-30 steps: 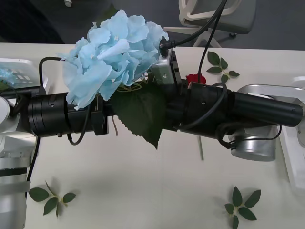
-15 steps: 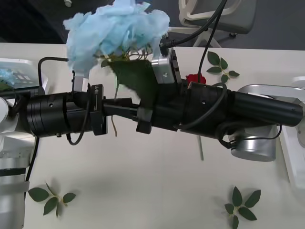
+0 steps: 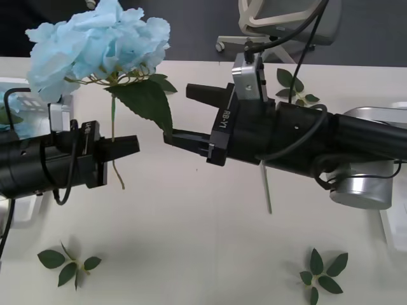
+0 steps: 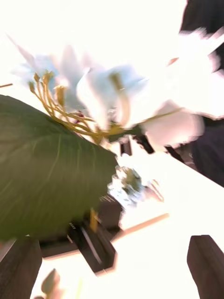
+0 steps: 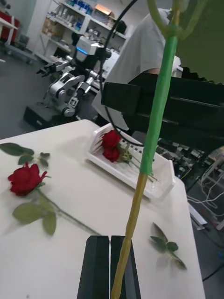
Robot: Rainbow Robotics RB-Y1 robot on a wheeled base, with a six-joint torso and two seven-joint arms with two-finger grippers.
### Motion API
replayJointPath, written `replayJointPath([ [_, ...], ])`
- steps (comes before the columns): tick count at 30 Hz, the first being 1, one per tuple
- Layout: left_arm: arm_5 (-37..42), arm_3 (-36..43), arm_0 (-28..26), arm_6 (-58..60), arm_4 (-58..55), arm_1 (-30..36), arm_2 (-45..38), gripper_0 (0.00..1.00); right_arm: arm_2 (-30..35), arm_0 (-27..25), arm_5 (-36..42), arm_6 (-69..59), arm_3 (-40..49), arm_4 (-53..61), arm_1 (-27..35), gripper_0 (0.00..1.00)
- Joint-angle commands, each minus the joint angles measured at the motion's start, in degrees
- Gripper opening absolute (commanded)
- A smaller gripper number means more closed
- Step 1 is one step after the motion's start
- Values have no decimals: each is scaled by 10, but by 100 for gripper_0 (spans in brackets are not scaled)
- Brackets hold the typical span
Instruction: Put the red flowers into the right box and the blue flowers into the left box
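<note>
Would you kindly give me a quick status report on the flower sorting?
Left end effector shut on blue hydrangea stem, held aloft. Right end effector open, beside it. One red rose on table; two in right box.

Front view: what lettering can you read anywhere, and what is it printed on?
"RB-Y1": white lettering on the black body of the right end effector, whose fingers are open.
A small white marking on the left end effector, which is shut on the blue flower stem: too small to read.

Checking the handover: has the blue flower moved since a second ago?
Yes. The blue flower, held by the left gripper, has shifted toward the robot's left, away from the chair.
</note>
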State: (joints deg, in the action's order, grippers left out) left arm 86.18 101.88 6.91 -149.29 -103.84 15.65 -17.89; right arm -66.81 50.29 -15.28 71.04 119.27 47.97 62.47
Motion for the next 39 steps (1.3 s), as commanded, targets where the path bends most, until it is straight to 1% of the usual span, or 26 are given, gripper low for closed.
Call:
replayJointPath([
  [1,-3,44,-37,-26,-4,25,-39,0,57,-48,4,-23,21,12,35,92],
  [5,-10,65,-68,4,-3,35,-80,0,164,-125,117,-35,65,42,57,92],
  [6,-22,80,-84,16,-2,43,-94,0,214,-161,171,-37,86,62,64,92],
  [7,-29,86,-91,22,0,46,-100,0,236,-176,195,-39,95,71,66,92],
  [8,-40,97,-104,33,1,51,-110,0,280,-202,240,-42,111,86,70,92],
  [10,-54,116,-123,54,1,62,-128,0,342,-240,306,-49,134,107,71,92],
  [11,-59,121,-128,60,1,64,-134,0,360,-251,321,-56,139,114,73,92],
  [12,-66,131,-139,73,1,69,-146,0,389,-266,351,-74,150,122,77,92],
  [13,-74,140,-150,83,1,72,-159,0,411,-277,379,-93,161,125,78,92],
  [15,-85,151,-165,97,1,76,-179,0,434,-284,418,-129,175,127,78,92],
  [17,-95,158,-178,106,3,81,-198,0,452,-284,457,-177,187,127,79,92],
  [19,-108,163,-194,110,15,87,-223,0,476,-280,523,-252,204,110,78,92],
  [22,-129,163,-209,115,37,94,-253,0,484,-256,622,-351,225,85,71,92],
  [23,-132,163,-210,117,42,96,-261,0,484,-248,641,-369,229,84,70,92],
  [26,-154,163,-216,147,82,103,-292,0,484,-204,751,-452,243,85,51,92],
  [30,-180,163,-216,197,145,112,-319,0,478,-168,845,-519,244,72,18,92],
  [33,-199,163,-215,226,196,122,-326,0,440,-133,886,-571,236,42,10,92],
  [36,-225,163,-214,255,252,130,-326,0,382,-97,892,-617,210,6,7,93],
  [39,-246,157,-206,284,310,134,-325,0,327,-63,895,-631,166,-24,-5,92],
])
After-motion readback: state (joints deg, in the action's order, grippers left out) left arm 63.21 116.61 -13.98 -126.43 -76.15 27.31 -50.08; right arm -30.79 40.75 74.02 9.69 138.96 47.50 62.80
